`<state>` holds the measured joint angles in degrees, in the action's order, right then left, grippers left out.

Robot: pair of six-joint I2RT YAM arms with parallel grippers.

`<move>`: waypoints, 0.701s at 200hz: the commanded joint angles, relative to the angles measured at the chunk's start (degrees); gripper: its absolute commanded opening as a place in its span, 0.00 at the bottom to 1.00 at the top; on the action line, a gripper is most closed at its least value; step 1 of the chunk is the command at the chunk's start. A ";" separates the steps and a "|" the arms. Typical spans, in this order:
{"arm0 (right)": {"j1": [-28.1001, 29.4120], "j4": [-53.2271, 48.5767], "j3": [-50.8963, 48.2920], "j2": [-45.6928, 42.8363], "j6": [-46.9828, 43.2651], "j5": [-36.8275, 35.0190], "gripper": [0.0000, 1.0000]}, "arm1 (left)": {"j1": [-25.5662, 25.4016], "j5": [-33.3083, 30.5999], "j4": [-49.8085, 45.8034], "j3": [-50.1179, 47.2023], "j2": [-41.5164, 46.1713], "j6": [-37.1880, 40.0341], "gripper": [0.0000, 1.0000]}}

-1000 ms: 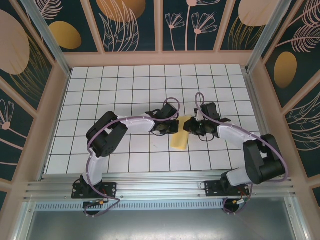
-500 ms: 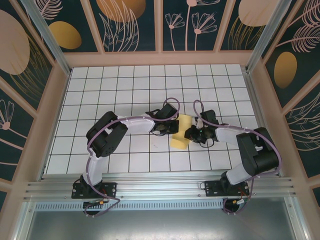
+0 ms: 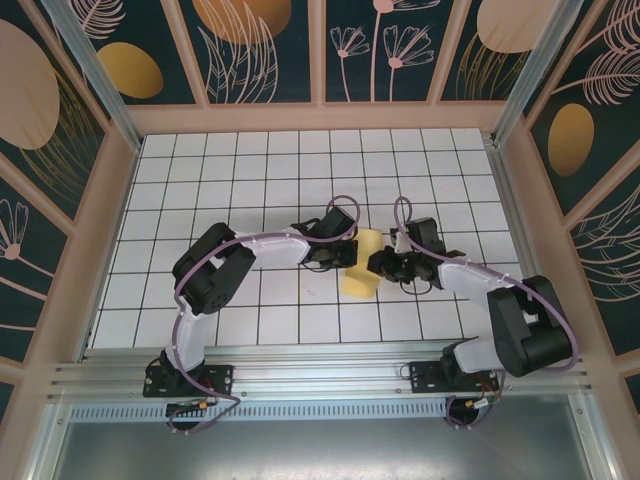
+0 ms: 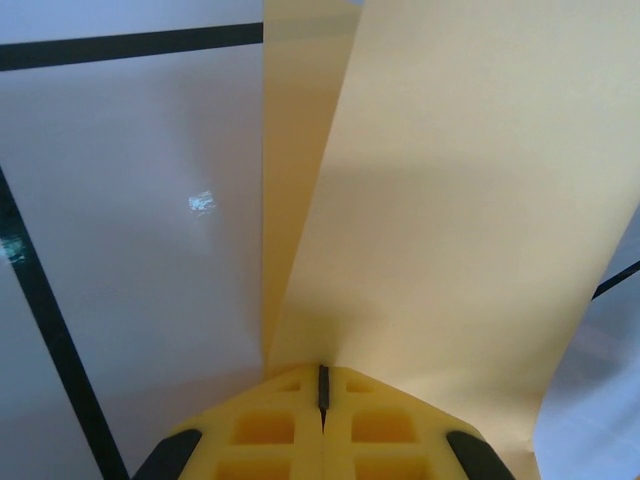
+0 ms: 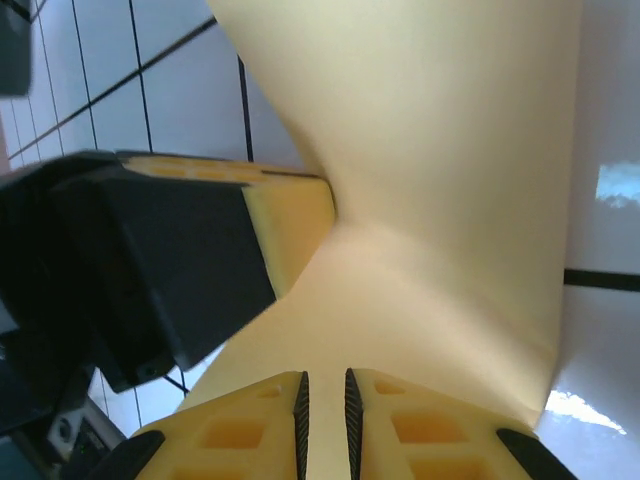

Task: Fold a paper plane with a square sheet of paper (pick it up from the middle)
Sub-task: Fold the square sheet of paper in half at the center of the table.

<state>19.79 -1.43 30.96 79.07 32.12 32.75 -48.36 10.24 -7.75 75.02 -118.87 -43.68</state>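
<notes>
We see the white tabletop (image 3: 200,180), ruled by black lines into square tiles, carrying everything. The left arm (image 3: 265,243) and the right arm (image 3: 470,277) reach in from the near edge and meet a little right of the tabletop's middle, somewhat closer to the near edge than the far one. Between them is the square sheet of paper (image 3: 357,283), pale yellow and folded into a narrow strip that runs from the grippers toward the near edge. The left gripper (image 3: 346,258) meets its left side and the right gripper (image 3: 376,265) its right side. From above we cannot judge the jaws, but the wrist cameras show them close up. In the left wrist view the yellow pads (image 4: 270,430) are pressed together and two layers of the sheet fan out from the seam, so this claw is clamped on the paper. In the right wrist view the pads (image 5: 420,430) stand a sliver apart with the sheet showing beyond the gap, not pinched there. The left claw's yellow finger lies against the same sheet.
</notes>
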 commanded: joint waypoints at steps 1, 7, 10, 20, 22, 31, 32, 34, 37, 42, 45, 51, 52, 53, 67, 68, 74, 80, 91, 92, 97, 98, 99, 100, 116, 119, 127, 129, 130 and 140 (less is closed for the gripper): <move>0.67 1.42 -2.81 2.04 1.19 1.43 0.20 | -0.19 -1.89 -4.20 -1.63 -1.80 1.22 0.00; 0.65 1.92 -3.48 2.46 1.19 1.12 0.21 | -0.20 -1.87 -4.20 -1.71 -1.80 1.18 0.00; 0.63 2.23 -3.78 2.93 1.19 1.02 0.21 | -0.22 -1.93 -4.26 -1.72 -1.80 1.19 0.00; 0.65 2.89 -4.70 3.95 1.21 1.00 0.21 | -0.18 -1.98 -4.25 -1.72 -1.80 1.30 0.00; 0.68 2.92 -4.86 4.16 1.20 1.02 0.21 | -0.23 -1.91 -4.22 -1.72 -1.80 1.31 0.00; 0.69 3.10 -5.39 4.89 1.11 0.71 0.21 | -0.20 -1.98 -4.21 -1.81 -1.81 1.29 0.00; 0.64 3.15 -5.43 4.92 1.11 0.68 0.21 | -0.22 -1.93 -4.25 -1.81 -1.81 1.31 0.00; 0.65 3.13 -5.53 4.95 1.10 0.61 0.21 | -0.28 -1.97 -4.24 -1.81 -1.80 1.31 0.00; 0.67 3.17 -5.67 5.08 1.04 0.44 0.21 | -0.18 -1.98 -4.21 -1.81 -1.80 1.32 0.00; 0.60 2.84 -5.73 5.13 0.87 0.14 0.21 | -0.24 -1.98 -4.21 -1.81 -1.80 1.28 0.00; 0.68 2.54 -5.74 5.02 0.72 -0.09 0.21 | -0.21 -1.91 -4.22 -1.80 -1.80 1.28 0.00; 0.66 1.69 -5.57 4.76 0.51 -0.73 0.21 | -0.24 -1.96 -4.21 -1.81 -1.78 1.31 0.00; 0.67 1.56 -5.52 4.68 0.46 -0.83 0.21 | -0.20 -1.97 -4.21 -1.81 -1.79 1.31 0.00; 0.64 1.45 -5.50 4.60 0.43 -0.97 0.21 | -0.22 -1.97 -4.21 -1.81 -1.80 1.32 0.00; 0.72 -0.29 -4.75 2.60 0.14 -1.26 0.21 | -0.23 -2.05 -4.29 -1.90 -1.69 1.35 0.00; 0.75 -0.44 -4.72 2.42 0.14 -1.23 0.21 | -0.24 -2.06 -4.29 -1.90 -1.71 1.33 0.00; 0.81 -0.84 -4.48 1.14 0.14 -0.94 0.21 | -0.20 -2.15 -4.29 -1.96 -1.65 1.40 0.00; 0.95 -1.14 -4.34 -0.21 0.31 -0.61 0.21 | -0.24 -2.15 -4.29 -1.99 -1.65 1.40 0.00; 1.19 -1.05 -4.37 -2.23 0.93 0.34 0.21 | -0.24 -2.15 -4.30 -2.07 -1.61 1.48 0.00; 1.20 -0.99 -4.44 -2.33 0.97 0.45 0.21 | -0.24 -2.11 -4.29 -2.07 -1.62 1.49 0.00; 1.42 -0.54 -4.62 -3.00 1.38 1.19 0.21 | -0.23 -2.07 -4.29 -2.15 -1.61 1.37 0.00; 1.49 -0.43 -4.65 -3.15 1.46 1.31 0.22 | -0.24 -2.11 -4.29 -2.16 -1.58 1.43 0.00; 1.53 -0.29 -4.71 -3.19 1.55 1.51 0.22 | -0.24 -2.13 -4.29 -2.16 -1.56 1.42 0.00; 1.59 -0.22 -4.74 -3.33 1.68 1.69 0.22 | -0.24 -2.14 -4.29 -2.16 -1.55 1.37 0.00; 2.93 1.61 -5.34 -3.55 2.87 3.15 0.22 | -0.23 -2.13 -4.12 -2.20 -1.54 1.34 0.00; 3.19 1.81 -5.44 -3.45 3.05 3.00 0.21 | -0.23 -2.01 -4.16 -2.18 -1.59 1.38 0.00; 3.78 2.29 -5.70 -2.89 3.53 2.46 0.21 | -0.24 -1.94 -4.03 -2.16 -1.64 1.40 0.00; 3.88 2.41 -5.84 -2.63 3.60 2.31 0.21 | -0.24 -1.95 -4.03 -2.16 -1.63 1.40 0.00; 3.95 2.45 -5.87 -2.53 3.63 2.27 0.21 | -0.24 -1.96 -4.03 -2.16 -1.63 1.40 0.00; 4.28 2.69 -6.45 -1.37 3.86 1.21 0.21 | -0.24 -1.92 -3.94 -2.12 -1.57 1.37 0.00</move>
<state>22.81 0.30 26.50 76.29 34.11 34.00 -48.38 10.04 -7.66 74.96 -118.87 -43.51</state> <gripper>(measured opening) 0.214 0.045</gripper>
